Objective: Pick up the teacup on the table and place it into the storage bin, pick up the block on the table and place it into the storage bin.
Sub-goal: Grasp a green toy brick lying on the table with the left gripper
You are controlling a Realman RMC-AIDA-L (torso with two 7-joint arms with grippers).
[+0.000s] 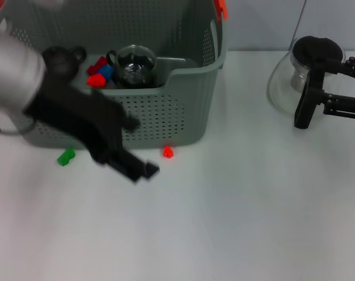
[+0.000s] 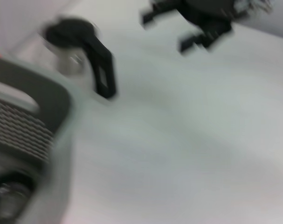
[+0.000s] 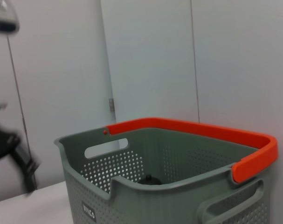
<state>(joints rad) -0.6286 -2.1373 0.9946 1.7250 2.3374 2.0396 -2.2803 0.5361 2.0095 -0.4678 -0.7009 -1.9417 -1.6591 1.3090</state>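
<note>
The left gripper (image 1: 143, 171) hung over the table (image 1: 235, 222) in front of the storage bin (image 1: 183, 111); its fingers were open and gripped nothing. A red block (image 1: 168, 152) lay just beyond its tip, a green block (image 1: 65, 156) to its left. The teacup (image 1: 134, 64) sat inside the bin. The right gripper (image 1: 332, 96) rested far right, beside a glass pot (image 1: 285, 82).

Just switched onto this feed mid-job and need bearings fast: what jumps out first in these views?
The grey storage bin at the back left dominates, already holding a glass teacup, a dark teapot and red and blue blocks. The left gripper sweeps through the air in front of it, between a green block and a small red block on the table. At far right, the right gripper sits beside a glass carafe.
</note>
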